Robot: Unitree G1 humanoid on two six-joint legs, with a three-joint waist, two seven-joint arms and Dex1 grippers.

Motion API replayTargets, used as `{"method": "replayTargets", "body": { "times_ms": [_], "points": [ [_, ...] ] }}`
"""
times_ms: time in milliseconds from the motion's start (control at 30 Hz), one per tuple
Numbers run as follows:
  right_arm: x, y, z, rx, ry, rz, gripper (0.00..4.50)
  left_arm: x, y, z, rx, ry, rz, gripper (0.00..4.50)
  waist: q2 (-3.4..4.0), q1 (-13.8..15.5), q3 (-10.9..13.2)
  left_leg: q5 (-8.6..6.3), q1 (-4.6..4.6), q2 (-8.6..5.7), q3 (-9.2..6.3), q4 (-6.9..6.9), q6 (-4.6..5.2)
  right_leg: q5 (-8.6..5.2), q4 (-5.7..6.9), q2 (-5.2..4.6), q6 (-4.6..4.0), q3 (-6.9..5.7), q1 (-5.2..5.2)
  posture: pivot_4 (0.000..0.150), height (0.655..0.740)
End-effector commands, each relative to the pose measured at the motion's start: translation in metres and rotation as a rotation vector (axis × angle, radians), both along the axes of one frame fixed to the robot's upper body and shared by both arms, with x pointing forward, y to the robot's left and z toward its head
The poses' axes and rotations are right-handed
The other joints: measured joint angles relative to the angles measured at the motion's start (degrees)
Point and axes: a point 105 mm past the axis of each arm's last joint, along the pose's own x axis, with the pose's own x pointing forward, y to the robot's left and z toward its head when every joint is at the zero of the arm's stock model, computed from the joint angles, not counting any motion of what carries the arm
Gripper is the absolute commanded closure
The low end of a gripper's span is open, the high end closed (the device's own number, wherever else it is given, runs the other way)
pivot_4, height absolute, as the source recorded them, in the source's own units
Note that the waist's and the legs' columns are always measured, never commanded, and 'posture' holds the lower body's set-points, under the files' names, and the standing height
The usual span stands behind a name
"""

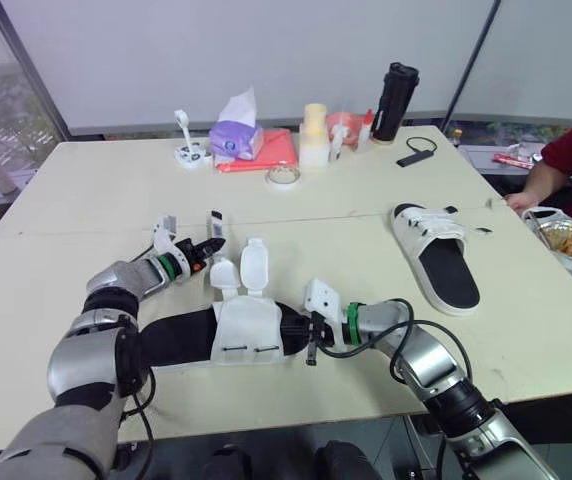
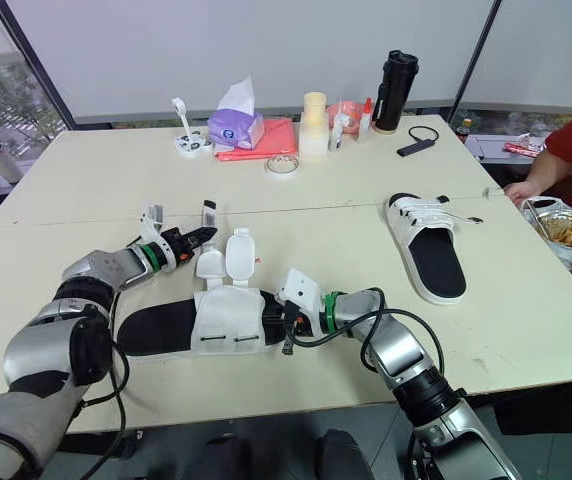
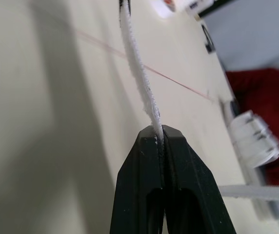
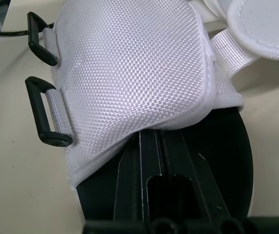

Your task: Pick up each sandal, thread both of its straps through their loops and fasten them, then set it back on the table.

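Observation:
The near sandal (image 1: pixel 181 335) lies in front of me, with a black sole and a white upper (image 4: pixel 129 73). Its two white straps (image 1: pixel 254 266) stand unthreaded, pointing away from me. Two black loops (image 4: pixel 42 112) hang at the upper's near edge. My left gripper (image 3: pixel 160 129) is shut on the edge of the left strap (image 3: pixel 137 63), seen at the sandal's far side (image 1: pixel 213 246). My right gripper (image 4: pixel 151 136) is shut on the sandal at the toe end, its fingers tucked under the upper against the sole. A second sandal (image 1: pixel 436 252) lies to the right with its straps across.
A person's hand and red sleeve (image 1: pixel 566 160) rest at the right edge beside a foil food tray (image 1: pixel 571 245). At the back stand a tissue pack (image 1: pixel 236 135), red folder, tape roll (image 1: pixel 283 176), cream bottle (image 1: pixel 313 135) and black flask (image 1: pixel 394 100).

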Motion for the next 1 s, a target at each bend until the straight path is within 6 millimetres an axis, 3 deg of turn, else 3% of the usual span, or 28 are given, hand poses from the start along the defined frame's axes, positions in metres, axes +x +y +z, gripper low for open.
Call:
{"method": "replayTargets", "body": {
  "times_ms": [33, 167, 267, 400, 467, 567, 867, 967, 1000],
  "points": [
    [0.003, -0.006, -0.015, -0.041, 0.016, -0.041, 4.5, -0.007, -0.01, 0.055, 0.416, -0.478, -0.131, 4.44, 0.01, -0.06, 0.0, 0.03, 0.0, 0.0, 0.01, -0.03, -0.07, 0.0, 0.0, -0.02, 0.0, 0.01, 0.0, 0.15, 0.74],
    [0.005, -0.008, -0.018, -0.048, 0.006, -0.048, 4.5, -0.034, -0.019, 0.059, 0.838, -0.872, -0.241, 4.44, 0.04, -0.03, -0.02, 0.1, 0.06, 0.01, 0.06, -0.14, -0.2, 0.01, -0.03, -0.04, -0.02, 0.06, -0.01, 0.15, 0.74],
    [0.007, -0.008, -0.02, -0.051, 0.001, -0.054, 4.5, -0.054, -0.022, 0.075, 1.093, -1.255, -0.223, 4.44, 0.02, 0.32, -0.01, 0.1, 0.06, 0.02, 0.06, -0.14, -0.2, 0.03, -0.05, -0.04, -0.06, 0.06, -0.01, 0.15, 0.74],
    [0.01, -0.009, -0.022, -0.051, -0.004, -0.06, 4.5, -0.092, -0.026, 0.069, 1.3, -1.701, -0.349, 4.44, 0.05, 0.46, -0.03, 0.1, 0.05, 0.02, 0.09, -0.13, -0.19, 0.05, -0.09, -0.09, -0.09, 0.06, 0.0, 0.15, 0.74],
    [0.011, -0.009, -0.024, -0.052, -0.005, -0.064, 4.5, -0.112, -0.027, 0.064, 1.31, -1.886, -0.425, 4.44, 0.06, 0.48, -0.03, 0.1, 0.06, 0.01, 0.12, -0.13, -0.19, 0.05, -0.1, -0.09, -0.08, 0.05, 0.01, 0.15, 0.74],
    [0.013, -0.01, -0.026, -0.053, -0.006, -0.07, 4.5, -0.125, -0.024, 0.061, 1.305, -2.008, -0.465, 4.44, 0.05, 0.46, -0.04, 0.1, 0.06, 0.02, 0.13, -0.13, -0.18, 0.05, -0.09, -0.08, -0.08, 0.03, 0.03, 0.15, 0.74],
    [0.018, -0.013, -0.029, -0.058, -0.002, -0.082, 4.5, -0.136, -0.02, 0.035, 1.324, -2.075, -0.67, 4.44, 0.02, 0.42, -0.08, 0.1, 0.11, 0.03, 0.15, -0.13, -0.18, 0.06, -0.05, -0.09, -0.05, 0.02, 0.08, 0.15, 0.74],
    [0.019, -0.013, -0.029, -0.058, -0.001, -0.085, 4.5, -0.132, -0.017, 0.03, 1.357, -2.107, -0.666, 3.62, 0.02, 0.36, -0.08, 0.1, 0.15, 0.03, 0.13, -0.12, -0.18, 0.07, -0.04, -0.09, -0.05, 0.01, 0.12, 0.15, 0.74],
    [0.019, -0.013, -0.029, -0.058, -0.001, -0.085, 4.5, -0.131, -0.016, 0.029, 1.365, -2.123, -0.661, 3.1, 0.02, 0.35, -0.08, 0.1, 0.15, 0.03, 0.13, -0.12, -0.18, 0.07, -0.04, -0.09, -0.04, 0.01, 0.12, 0.15, 0.74]
  ]
}}
